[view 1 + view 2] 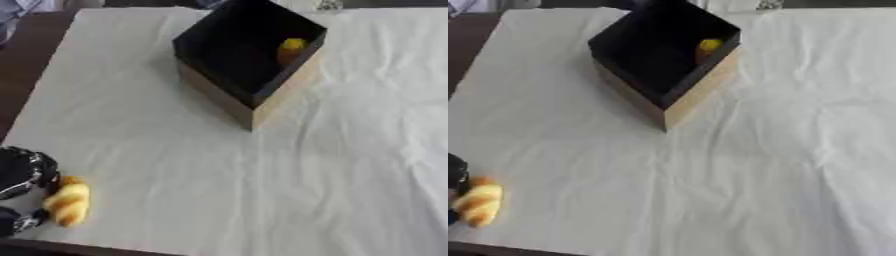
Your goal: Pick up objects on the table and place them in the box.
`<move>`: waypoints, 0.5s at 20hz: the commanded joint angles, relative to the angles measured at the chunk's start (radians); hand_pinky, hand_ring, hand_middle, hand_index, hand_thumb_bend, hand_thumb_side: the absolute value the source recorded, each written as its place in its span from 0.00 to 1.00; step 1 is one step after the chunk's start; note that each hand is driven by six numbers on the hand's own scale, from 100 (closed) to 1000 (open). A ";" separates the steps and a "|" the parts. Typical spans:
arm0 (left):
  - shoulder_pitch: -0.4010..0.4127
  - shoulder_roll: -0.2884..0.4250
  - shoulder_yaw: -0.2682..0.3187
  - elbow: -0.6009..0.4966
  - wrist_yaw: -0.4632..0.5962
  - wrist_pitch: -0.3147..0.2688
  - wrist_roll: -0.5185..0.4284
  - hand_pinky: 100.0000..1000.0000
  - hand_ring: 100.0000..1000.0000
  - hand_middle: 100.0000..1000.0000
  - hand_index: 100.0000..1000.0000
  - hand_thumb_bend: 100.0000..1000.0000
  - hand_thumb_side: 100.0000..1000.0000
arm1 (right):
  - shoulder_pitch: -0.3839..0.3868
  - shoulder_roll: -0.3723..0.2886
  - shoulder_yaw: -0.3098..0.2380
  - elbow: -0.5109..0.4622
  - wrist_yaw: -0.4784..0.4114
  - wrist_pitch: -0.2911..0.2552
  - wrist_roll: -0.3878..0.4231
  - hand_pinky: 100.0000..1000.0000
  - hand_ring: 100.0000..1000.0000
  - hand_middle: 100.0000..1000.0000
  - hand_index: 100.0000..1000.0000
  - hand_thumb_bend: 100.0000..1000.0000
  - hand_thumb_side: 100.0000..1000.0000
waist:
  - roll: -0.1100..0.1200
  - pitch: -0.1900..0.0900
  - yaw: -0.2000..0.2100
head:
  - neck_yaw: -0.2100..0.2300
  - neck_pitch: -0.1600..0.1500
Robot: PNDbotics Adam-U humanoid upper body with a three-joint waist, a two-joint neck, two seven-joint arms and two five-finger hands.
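Observation:
A cardboard box [278, 97] with a black inside stands at the back middle of the table, turned with one corner toward me. Inside it, against the far right wall, lies a small yellow and orange thing [291, 47]. A golden, croissant-like bread [68, 202] lies on the white cloth at the near left. My left hand [24, 172], black with silver parts, shows at the lower left edge right beside the bread and seems to touch its left side. Most of the hand is cut off by the edge. My right hand shows in neither view.
A wrinkled white cloth [289, 180] covers the table. The dark brown table edge [26, 65] runs along the left side and the near left corner. Some cloth or clothing shows at the far left corner.

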 commanded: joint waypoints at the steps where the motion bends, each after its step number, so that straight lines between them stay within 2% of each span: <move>1: -0.008 0.024 0.022 -0.012 0.054 0.028 0.072 0.41 0.36 0.27 0.32 0.32 0.00 | -0.004 -0.013 -0.002 -0.016 -0.011 0.000 0.009 0.91 0.90 0.68 0.78 0.00 0.25 | 0.002 -0.016 0.000 | 0.001 -0.009; 6: -0.046 0.051 0.073 -0.070 0.062 0.039 0.111 0.42 0.36 0.27 0.32 0.37 0.00 | -0.001 -0.020 -0.004 -0.016 -0.015 0.000 0.011 0.91 0.90 0.68 0.78 0.00 0.25 | 0.002 -0.019 0.004 | -0.003 -0.006; 10: -0.151 0.094 0.113 -0.135 0.082 0.031 0.130 0.43 0.36 0.29 0.31 0.35 0.00 | -0.001 -0.028 -0.001 -0.016 -0.016 -0.001 0.012 0.91 0.90 0.68 0.78 0.00 0.24 | 0.006 -0.025 0.008 | -0.001 0.001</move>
